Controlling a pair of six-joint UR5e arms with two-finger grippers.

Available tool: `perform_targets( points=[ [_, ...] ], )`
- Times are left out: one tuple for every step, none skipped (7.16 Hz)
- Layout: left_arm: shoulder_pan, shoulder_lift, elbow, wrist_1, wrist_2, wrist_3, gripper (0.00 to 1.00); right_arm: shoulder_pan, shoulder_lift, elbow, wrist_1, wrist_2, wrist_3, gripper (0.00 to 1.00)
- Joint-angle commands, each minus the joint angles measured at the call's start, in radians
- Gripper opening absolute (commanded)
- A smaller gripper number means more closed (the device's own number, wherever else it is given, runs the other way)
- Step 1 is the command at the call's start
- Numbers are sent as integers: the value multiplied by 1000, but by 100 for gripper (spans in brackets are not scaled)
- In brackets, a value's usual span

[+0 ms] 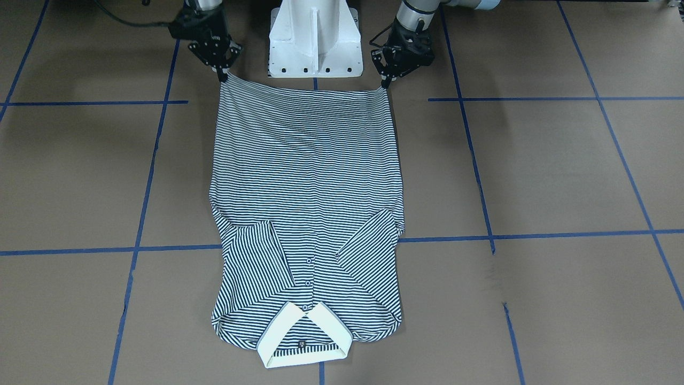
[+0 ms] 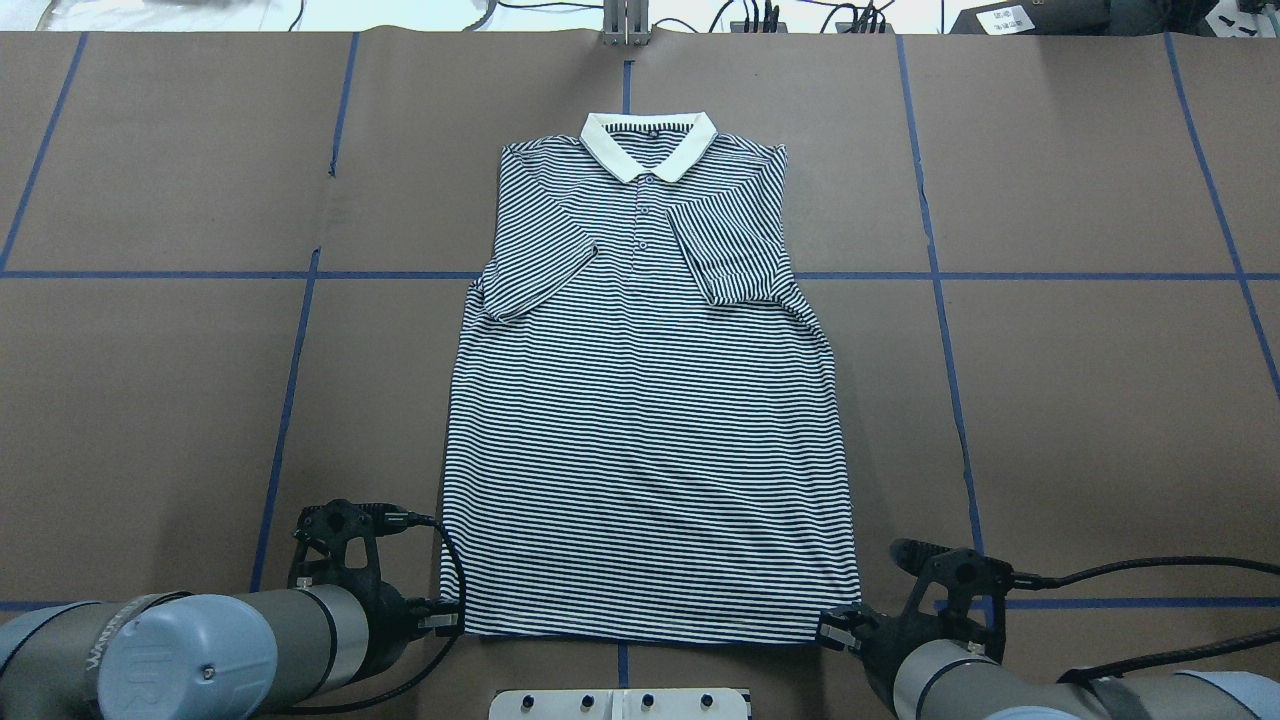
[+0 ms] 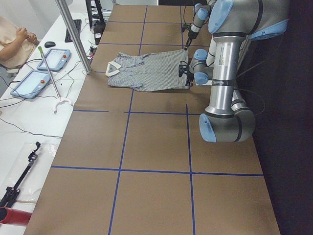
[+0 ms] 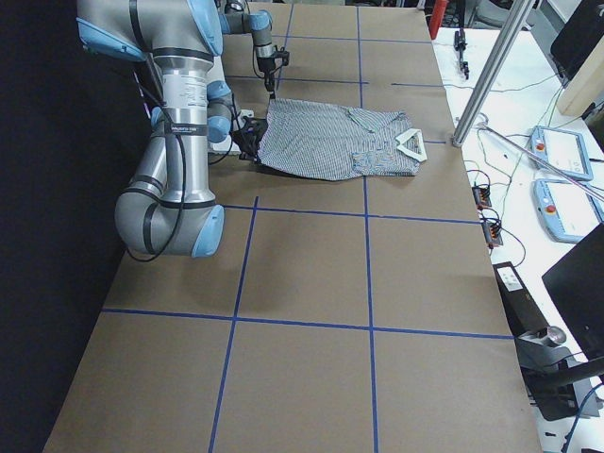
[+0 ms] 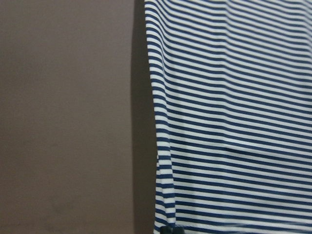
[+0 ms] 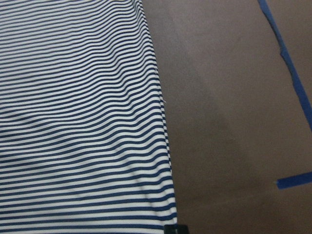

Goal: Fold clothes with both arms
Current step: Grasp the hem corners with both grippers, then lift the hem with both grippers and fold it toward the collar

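Left hand (image 1: 386,81) and right hand (image 1: 222,75) each pinch a near hem corner of the shirt (image 1: 307,176), likely to fold it toward the far end

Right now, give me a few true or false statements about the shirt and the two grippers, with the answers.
1. Both sleeves of the polo shirt are folded in over its front. True.
2. The left gripper and right gripper each pinch a corner of the hem. True.
3. The collar is the part nearest the grippers. False: the hem is; the collar lies at the far end.
4. The shirt's body is folded in half. False: it lies at full length.
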Motion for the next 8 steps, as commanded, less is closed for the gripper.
perform_targets(
  points=[
    [-8,-62,-287,351,-88,33,0,-14,17,300,-256,78,-4,0],
    [-53,-171,-424,598,-158,33,0,28,110,351,-378,165,-4,0],
    [-154,-290,-440,719,-240,34,0,74,171,350,-460,217,-7,0],
    [-172,-313,-421,721,-248,94,0,116,211,344,-490,224,-44,0],
    [-240,-340,-337,717,-244,234,0,195,262,315,-496,256,-111,0],
    [-361,-378,-247,714,-251,324,0,316,305,263,-501,347,-191,0],
    [-447,-417,-152,700,-253,400,0,423,371,185,-501,398,-260,0],
    [-503,-441,-61,645,-253,416,0,505,435,90,-498,405,-344,0]
  ],
)
